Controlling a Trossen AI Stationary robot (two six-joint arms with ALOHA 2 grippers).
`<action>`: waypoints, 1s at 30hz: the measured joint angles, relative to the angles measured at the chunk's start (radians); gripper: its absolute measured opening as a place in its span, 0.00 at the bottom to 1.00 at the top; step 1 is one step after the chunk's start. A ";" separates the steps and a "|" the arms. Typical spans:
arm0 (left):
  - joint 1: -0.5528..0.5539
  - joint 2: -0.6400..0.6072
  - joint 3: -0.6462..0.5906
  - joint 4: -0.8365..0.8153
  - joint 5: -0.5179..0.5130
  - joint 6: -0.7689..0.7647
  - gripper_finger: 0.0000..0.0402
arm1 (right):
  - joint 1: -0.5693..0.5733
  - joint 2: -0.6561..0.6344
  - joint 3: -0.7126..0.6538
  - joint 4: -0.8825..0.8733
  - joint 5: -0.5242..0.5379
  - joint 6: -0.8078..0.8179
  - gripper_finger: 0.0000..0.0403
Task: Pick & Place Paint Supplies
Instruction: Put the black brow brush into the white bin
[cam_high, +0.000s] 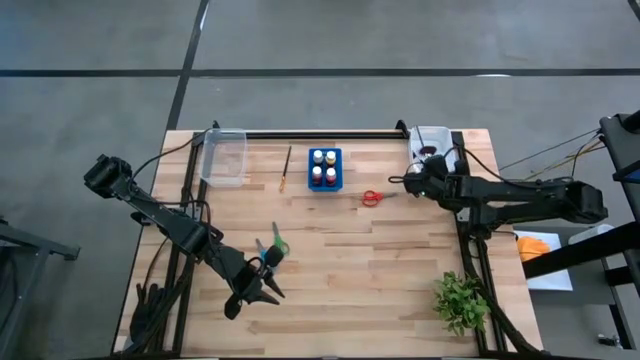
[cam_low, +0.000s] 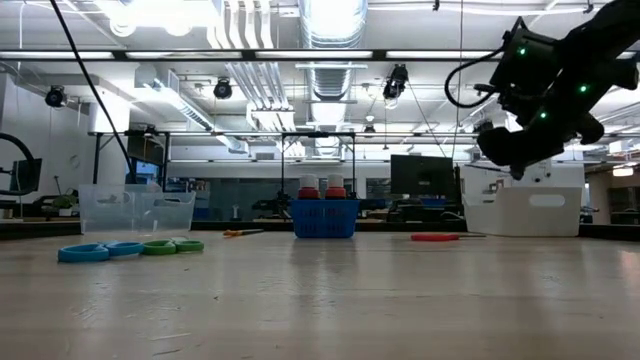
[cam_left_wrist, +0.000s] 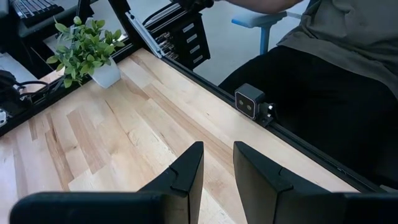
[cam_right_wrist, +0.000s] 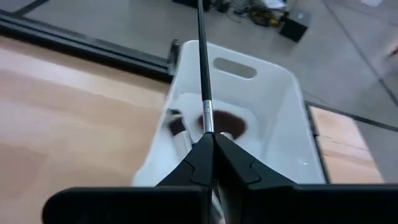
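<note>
Two arms work over a pale wooden surface (cam_high: 330, 260); the left tool (cam_high: 268, 284) is raised near the front left, its fingers (cam_left_wrist: 186, 174) parted with a narrow gap and nothing between them (bare wood lies ahead of it, and a person sits beyond the front edge). Just behind it lie green scissors (cam_high: 277, 245) flat on the wood; blue scissors (cam_low: 98, 252) show beside them in the low view. Farther back stands a clear bin (cam_high: 224, 156); next comes a brush (cam_high: 286, 168), then a blue holder (cam_high: 324, 168) with small bottles (cam_high: 318, 177) upright in it; red scissors (cam_high: 373, 197) lie just right of it. At the back right, the right tool (cam_right_wrist: 211, 149) is clamped on a thin dark brush (cam_right_wrist: 203, 68) over a white bin (cam_right_wrist: 249, 124). A leafy plant (cam_high: 461, 300) stands at the front right.
</note>
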 joint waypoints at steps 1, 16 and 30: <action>0.000 0.000 0.000 0.000 0.000 0.000 0.24 | -0.006 0.000 -0.005 -0.001 0.014 0.001 0.02; 0.000 0.000 0.000 0.000 0.000 0.000 0.24 | -0.083 -0.002 -0.054 -0.124 0.036 0.061 0.02; 0.000 0.000 0.000 0.000 0.000 0.001 0.24 | -0.111 -0.002 -0.103 -0.123 0.053 0.090 0.02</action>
